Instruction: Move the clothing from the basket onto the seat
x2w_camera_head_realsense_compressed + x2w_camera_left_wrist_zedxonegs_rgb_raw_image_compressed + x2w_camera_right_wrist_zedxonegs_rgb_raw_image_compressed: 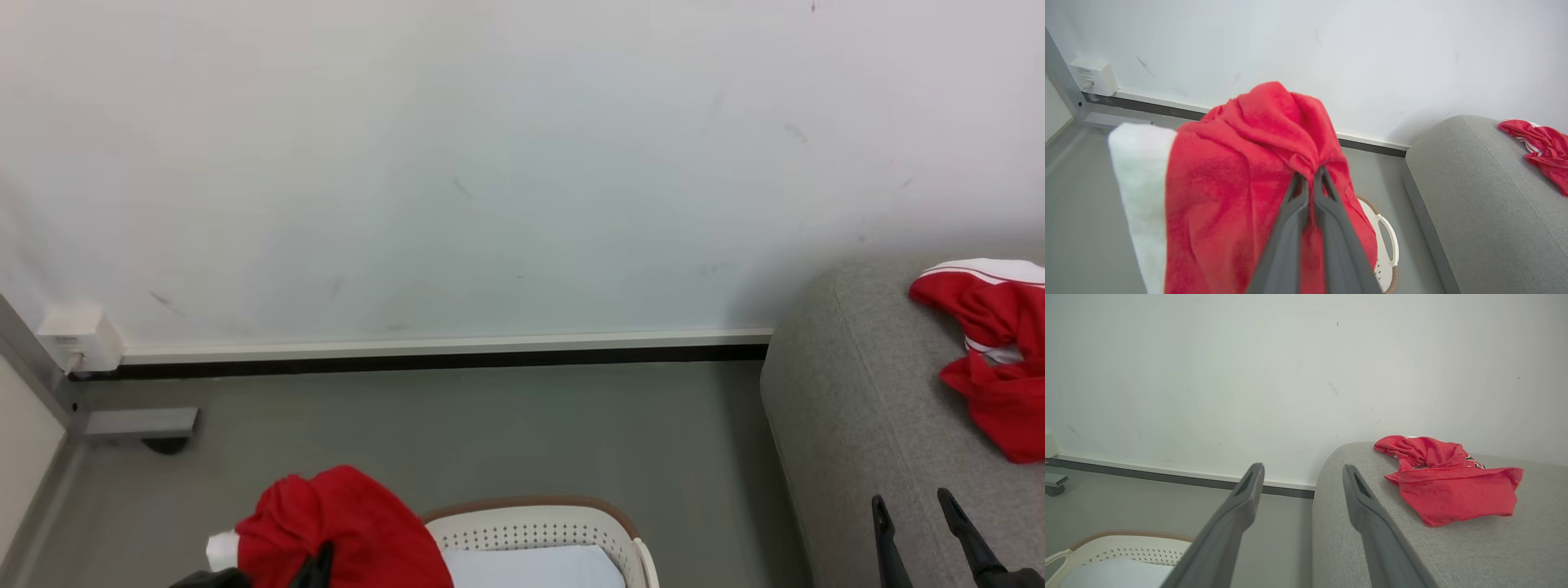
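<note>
LAUNDRY RUN: A red fleece garment with a white cuff hangs clear of the basket, pinched in the clenched left gripper at the lower left of the head view. It is above the grey floor and not yet over the sofa. Beside it, at bottom centre, the cream laundry basket shows a flat white sheet. Whether more red clothing lies deeper inside cannot be told from the slice visible. A striped red garment already rests on the light-grey sofa at the right edge. The right gripper, jaws spread wide and empty, sits over the sofa's near corner. By the look of it, one piece is delivered, one is mid-carry, and the drop onto the seat remains.
</note>
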Tool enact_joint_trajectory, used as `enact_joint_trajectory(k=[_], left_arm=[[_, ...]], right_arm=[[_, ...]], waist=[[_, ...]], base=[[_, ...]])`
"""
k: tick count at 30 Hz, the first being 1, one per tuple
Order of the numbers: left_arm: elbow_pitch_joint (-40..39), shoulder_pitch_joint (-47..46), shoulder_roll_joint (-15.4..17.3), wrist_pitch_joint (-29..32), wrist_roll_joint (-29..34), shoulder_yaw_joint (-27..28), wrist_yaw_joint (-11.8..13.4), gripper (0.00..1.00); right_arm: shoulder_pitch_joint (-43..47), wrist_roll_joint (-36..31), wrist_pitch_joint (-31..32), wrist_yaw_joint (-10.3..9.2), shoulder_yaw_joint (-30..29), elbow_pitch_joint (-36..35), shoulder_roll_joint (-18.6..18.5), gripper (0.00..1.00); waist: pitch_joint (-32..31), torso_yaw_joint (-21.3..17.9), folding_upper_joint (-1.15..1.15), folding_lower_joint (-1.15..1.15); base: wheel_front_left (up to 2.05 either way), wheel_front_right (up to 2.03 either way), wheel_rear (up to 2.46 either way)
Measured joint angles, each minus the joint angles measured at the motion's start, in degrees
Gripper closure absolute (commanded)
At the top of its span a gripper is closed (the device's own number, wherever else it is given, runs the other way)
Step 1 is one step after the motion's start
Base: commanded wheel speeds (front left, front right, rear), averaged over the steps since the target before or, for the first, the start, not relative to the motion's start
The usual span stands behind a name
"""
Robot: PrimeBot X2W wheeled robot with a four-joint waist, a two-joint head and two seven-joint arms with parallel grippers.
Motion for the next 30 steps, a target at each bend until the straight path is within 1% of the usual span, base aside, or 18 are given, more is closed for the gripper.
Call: enact_joint_trajectory(k=[4, 8, 12, 14, 17, 23, 27, 30], left_arm=[[-3.7, 2.1, 0.9, 0.8, -0.2, 0.5, 1.5, 1.00], [-7.0, 2.5, 1.9, 1.9, -0.2, 0.5, 2.1, 1.00], [-10.6, 2.5, 3.0, 3.6, 0.3, -0.1, 2.5, 1.00], [-12.6, 2.1, 3.7, 4.8, 1.1, -0.7, 2.5, 1.00], [-15.4, 0.5, 4.7, 6.8, 2.0, -1.9, 2.4, 1.00], [-18.6, -3.6, 5.7, 10.8, 3.0, -4.6, 0.6, 1.00], [-19.2, -6.6, 5.3, 12.2, 3.7, -7.3, -1.3, 1.00], [-18.8, -8.8, 4.0, 12.8, 4.6, -9.5, -2.7, 1.00]], right_arm=[[0.4, 0.5, 0.0, 0.00, 0.9, 0.0, 0.0, 0.00], [0.4, 1.0, 0.0, 0.00, 2.6, -0.6, 0.1, 0.00], [-0.2, 2.8, 0.0, 0.00, 6.4, -2.1, -0.4, 0.00], [-1.1, 4.5, 0.0, 0.00, 9.9, -3.0, -1.1, 0.00], [-3.1, 8.2, 0.0, 0.00, 17.4, -4.4, -3.4, 0.00], [-10.2, 16.4, 3.8, 0.00, 33.4, -9.4, -9.7, 0.00], [-14.9, 20.5, 6.6, 0.00, 41.7, -12.6, -12.6, 0.00], [-18.0, 22.8, 8.1, 0.00, 46.3, -13.9, -13.8, 0.00]], waist=[[-1.0, 0.4, 0.00, 0.00], [-1.4, 0.5, 0.00, 0.00], [-1.6, 0.4, 0.00, 0.01], [-1.6, 0.2, 0.00, 0.00], [-1.5, 0.1, 0.00, 0.01], [-1.2, -0.4, 0.00, 0.02], [-0.9, -0.3, 0.00, 0.02], [-0.8, -0.1, 0.00, 0.02]], base=[[0.00, 0.00, 0.00], [0.00, 0.00, 0.00], [0.00, 0.00, 0.00], [0.00, 0.00, 0.00], [0.00, 0.00, 0.00], [0.00, 0.00, 0.00], [0.00, 0.00, 0.00], [0.00, 0.00, 0.00]])
